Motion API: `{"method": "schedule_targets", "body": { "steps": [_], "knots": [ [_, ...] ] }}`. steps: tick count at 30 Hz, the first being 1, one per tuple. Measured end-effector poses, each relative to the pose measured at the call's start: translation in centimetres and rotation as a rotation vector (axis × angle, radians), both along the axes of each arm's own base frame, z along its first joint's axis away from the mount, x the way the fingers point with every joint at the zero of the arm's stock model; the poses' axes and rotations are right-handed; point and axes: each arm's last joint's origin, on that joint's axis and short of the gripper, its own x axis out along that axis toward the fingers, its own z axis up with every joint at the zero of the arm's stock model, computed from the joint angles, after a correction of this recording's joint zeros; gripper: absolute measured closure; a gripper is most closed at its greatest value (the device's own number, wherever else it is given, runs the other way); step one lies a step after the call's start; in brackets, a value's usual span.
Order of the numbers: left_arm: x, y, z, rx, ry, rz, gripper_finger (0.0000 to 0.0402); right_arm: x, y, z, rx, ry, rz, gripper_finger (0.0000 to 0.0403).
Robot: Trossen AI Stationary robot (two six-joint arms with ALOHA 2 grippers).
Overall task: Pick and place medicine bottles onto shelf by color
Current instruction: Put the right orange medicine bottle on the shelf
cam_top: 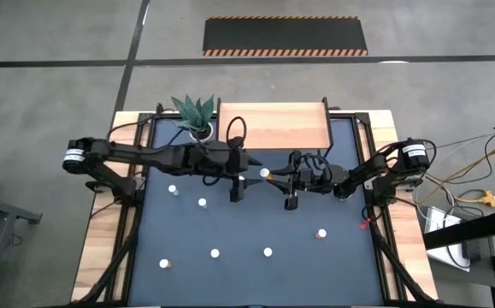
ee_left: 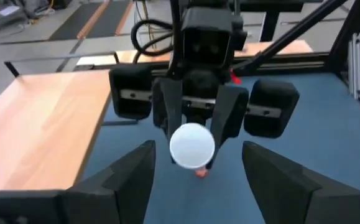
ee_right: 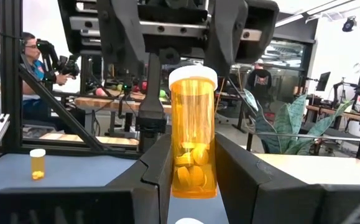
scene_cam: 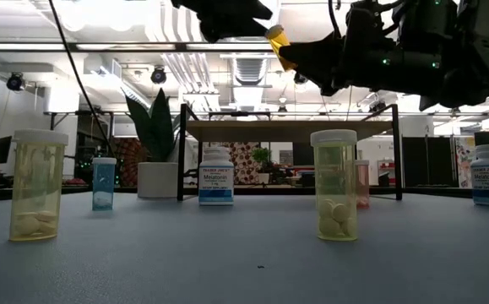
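I have the right gripper (cam_top: 270,174) clamped on an orange bottle (ee_right: 193,142), lifted clear of the blue tabletop (cam_top: 256,231) near the middle of the table, just in front of the shelf (cam_top: 273,125). In my right wrist view its white cap faces the left arm, and I can see pills sitting in the bottle's lower half. The left gripper (ee_left: 195,171) hangs right opposite, fingers (ee_left: 125,177) spread wide and holding nothing, with the bottle's cap just beyond its tips. The shelf board looks bare from above. The other medicine bottles stand scattered on the tabletop: from the low camera I see a yellowish one (scene_cam: 36,184), a second one (scene_cam: 335,184), and a white-labelled one (scene_cam: 216,177) under the shelf.
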Motion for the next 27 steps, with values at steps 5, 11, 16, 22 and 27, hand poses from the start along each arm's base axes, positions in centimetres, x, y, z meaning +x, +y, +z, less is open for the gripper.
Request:
{"method": "schedule_targets", "body": {
  "steps": [5, 11, 16, 22, 27],
  "knots": [
    [0.9, 0.0, -1.4, 0.0, -0.037, 0.0, 0.0178, 0.0, 0.0, 0.0, -0.001, 0.001, -0.001, 0.031],
    [1.7, 0.0, -2.4, 0.012, -0.011, 0.009, 0.0182, 0.0, 0.0, 0.0, 0.0, 0.003, 0.0, 0.031],
    [1.6, -0.5, -2.2, 0.031, -0.019, -0.006, 0.0209, 0.0, 0.0, -0.1, -0.002, 0.005, 0.003, 0.031],
    [1.1, -0.6, -1.3, 0.038, -0.059, -0.007, 0.0247, 0.0, 0.0, -0.1, -0.004, 0.007, 0.002, 0.031],
    [1.1, -0.6, -1.4, 0.039, -0.053, -0.006, 0.0291, 0.0, 0.0, -0.1, -0.004, 0.01, 0.006, 0.031]
  ]
}}
